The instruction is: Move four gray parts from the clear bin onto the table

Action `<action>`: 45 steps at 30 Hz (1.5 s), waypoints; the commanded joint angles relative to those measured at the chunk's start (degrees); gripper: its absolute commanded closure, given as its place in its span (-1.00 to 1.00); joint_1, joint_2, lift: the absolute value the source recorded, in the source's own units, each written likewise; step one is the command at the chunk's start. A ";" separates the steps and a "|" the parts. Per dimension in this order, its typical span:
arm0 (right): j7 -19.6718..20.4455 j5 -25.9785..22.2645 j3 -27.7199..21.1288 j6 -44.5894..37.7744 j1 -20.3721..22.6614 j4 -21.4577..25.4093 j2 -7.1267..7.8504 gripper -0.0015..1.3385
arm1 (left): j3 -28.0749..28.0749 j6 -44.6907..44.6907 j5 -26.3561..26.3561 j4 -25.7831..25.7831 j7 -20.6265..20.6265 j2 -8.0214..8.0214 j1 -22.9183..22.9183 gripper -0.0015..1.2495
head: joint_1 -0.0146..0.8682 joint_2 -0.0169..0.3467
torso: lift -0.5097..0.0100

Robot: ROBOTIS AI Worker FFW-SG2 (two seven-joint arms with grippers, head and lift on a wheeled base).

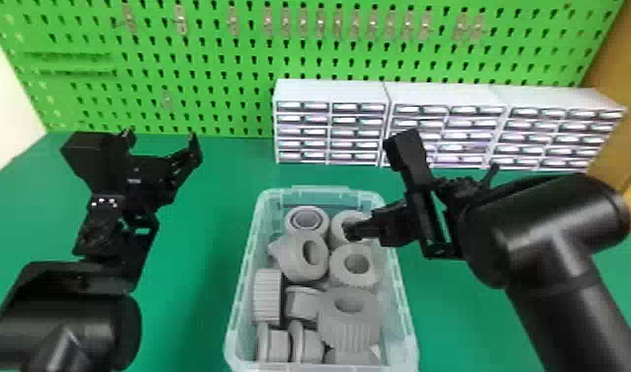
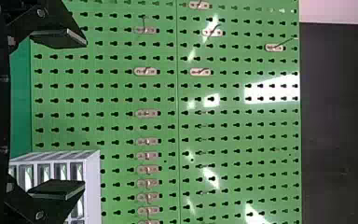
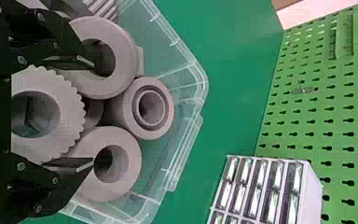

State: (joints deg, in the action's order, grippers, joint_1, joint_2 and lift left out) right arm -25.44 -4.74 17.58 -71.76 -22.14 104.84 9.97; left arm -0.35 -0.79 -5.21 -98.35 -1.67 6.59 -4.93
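Note:
Over the right side of the clear bin [image 1: 403, 316] is my right gripper [image 1: 351, 230], in front of a ring-shaped gray part [image 1: 341, 217] near the back. Several gray parts, some ribbed and some smooth, fill the bin. In the right wrist view my right gripper [image 3: 93, 112] has its fingers spread wide above a toothed gray part [image 3: 70, 116], with a smooth ring [image 3: 130, 175] by one fingertip. Left of the bin, my left gripper [image 1: 161, 141] is parked above the table, open; in the left wrist view the left gripper [image 2: 84, 114] holds nothing.
White drawer cabinets [image 1: 329, 91] stand behind the bin at the back of the green table [image 1: 196, 277]. A green pegboard [image 1: 205, 59] with metal hooks rises behind them. Table surface extends on both sides of the bin.

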 commanded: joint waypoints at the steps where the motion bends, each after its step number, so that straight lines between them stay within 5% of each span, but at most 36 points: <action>1: -4.71 7.37 0.53 3.11 0.08 -3.06 -1.19 -0.22 | 0.09 0.00 0.02 0.00 0.00 0.00 0.01 -0.67 | 0.57 -0.72 | 0.77; 21: -9.02 9.48 5.45 17.97 -3.61 -18.35 -1.71 -0.22 | 0.17 0.00 0.02 0.00 0.00 0.09 0.10 -0.67 | 0.57 -0.72 | 0.77; 45: -9.98 7.64 10.11 26.32 -6.60 -27.93 -1.89 -0.22 | 0.35 0.00 0.20 0.00 0.00 0.09 0.19 -0.67 | 0.57 -0.72 | 0.77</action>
State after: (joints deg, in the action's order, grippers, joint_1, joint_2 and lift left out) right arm -35.29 2.74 27.19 -47.36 -28.32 78.66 8.05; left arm -0.07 -0.79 -5.01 -98.35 -1.67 6.68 -4.83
